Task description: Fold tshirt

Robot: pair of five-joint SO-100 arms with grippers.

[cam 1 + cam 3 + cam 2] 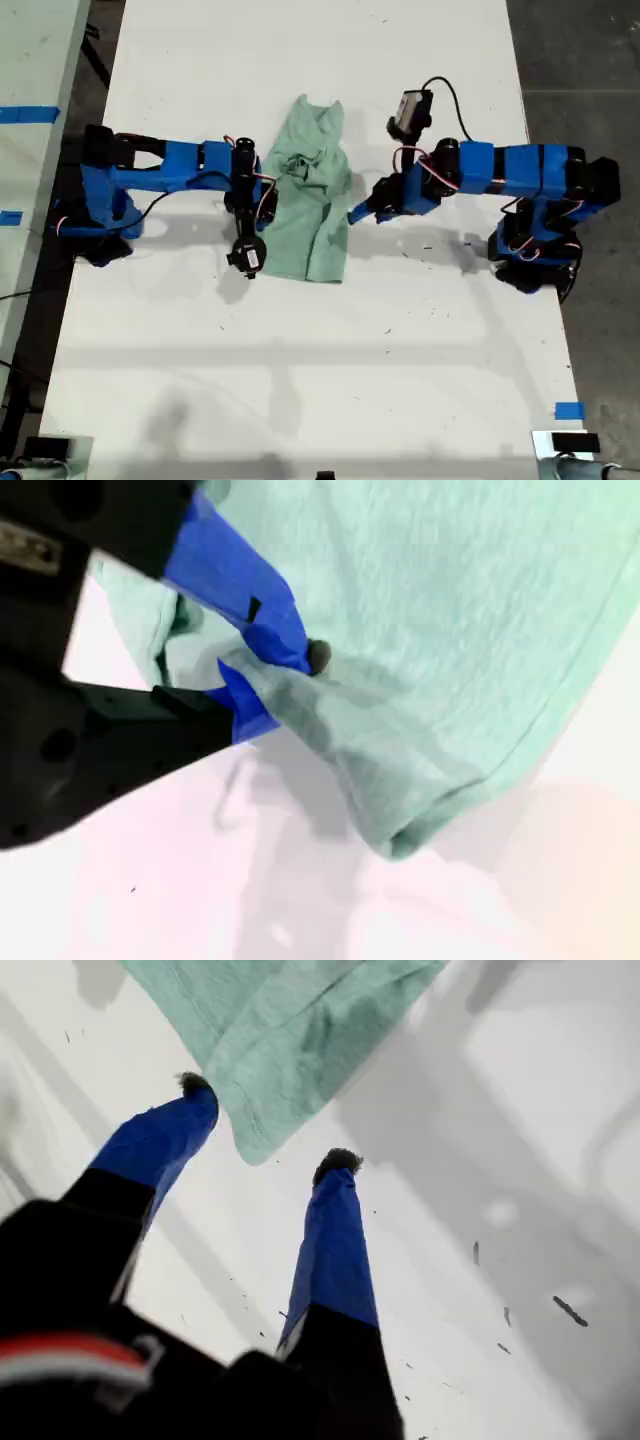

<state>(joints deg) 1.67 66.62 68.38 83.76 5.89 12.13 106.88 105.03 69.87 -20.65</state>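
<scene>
The tshirt (315, 205) is pale mint green and lies bunched in a narrow, partly folded strip in the middle of the white table (300, 360). My second gripper (262, 198) reaches in from the exterior view's left. It is shut on a fold of the tshirt (450, 630) at that edge, with cloth pinched at my second gripper (285, 685). From the exterior view's right comes my first gripper (358, 212), which sits low by the tshirt's other edge. In the first wrist view my first gripper (268, 1122) is open, and a corner of the tshirt (290, 1030) lies just past its fingertips (338, 1163).
Both arm bases stand at the table's sides in the exterior view. A blue tape mark (568, 410) sits near the table's lower right corner in that view. A second table with blue tape (28, 113) borders the exterior view's left, and dark floor (580, 60) lies at its right.
</scene>
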